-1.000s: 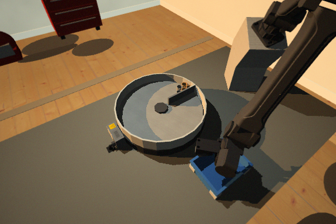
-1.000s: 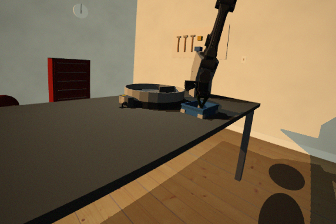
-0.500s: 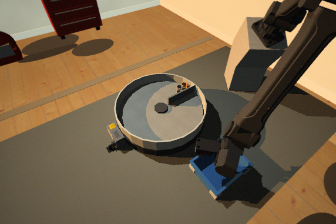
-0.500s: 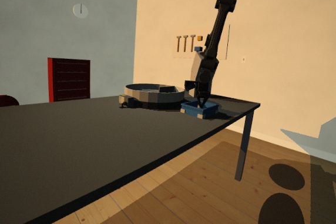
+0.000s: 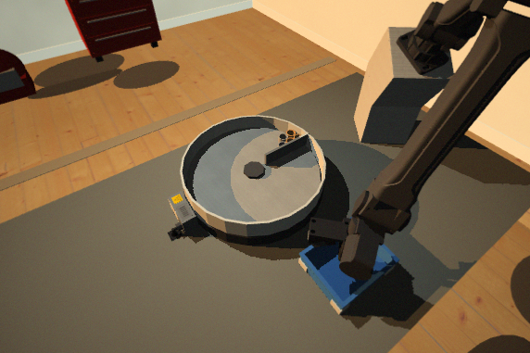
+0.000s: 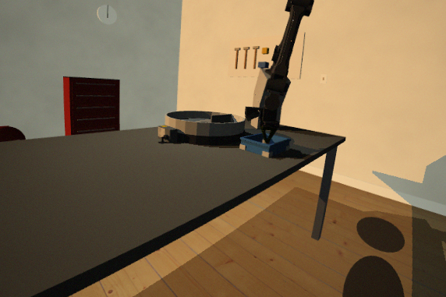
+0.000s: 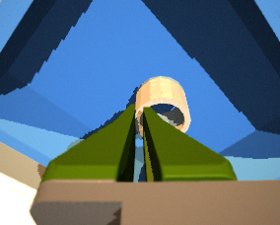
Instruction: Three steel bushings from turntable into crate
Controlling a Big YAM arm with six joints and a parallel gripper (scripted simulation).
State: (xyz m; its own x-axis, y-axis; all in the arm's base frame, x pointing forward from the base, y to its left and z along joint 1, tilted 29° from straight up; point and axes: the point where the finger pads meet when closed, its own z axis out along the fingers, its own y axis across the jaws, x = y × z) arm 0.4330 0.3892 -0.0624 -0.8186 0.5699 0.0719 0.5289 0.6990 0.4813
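The gripper (image 7: 139,111) is down inside the blue crate (image 5: 320,267), its two green fingers pinched nearly together on the wall of a pale bushing (image 7: 163,96), which sits at the fingertips with its open bore facing the wrist camera and the crate's blue floor behind it. In the top view the crate lies on the dark table (image 5: 116,281) at about 5 o'clock from the turntable (image 5: 252,225), just beside its rim, and the arm (image 5: 445,123) reaches down to it from the 2 o'clock side, covering most of the crate's inside. The other bushings (image 5: 287,137) are bunched at roughly 1 o'clock on the turntable, tucked against the rim behind a dark divider wall (image 5: 289,153) that runs out from the black hub (image 5: 254,170); they are too small to count. A small grey box with a yellow label (image 5: 181,207) touches the turntable at about 8 o'clock
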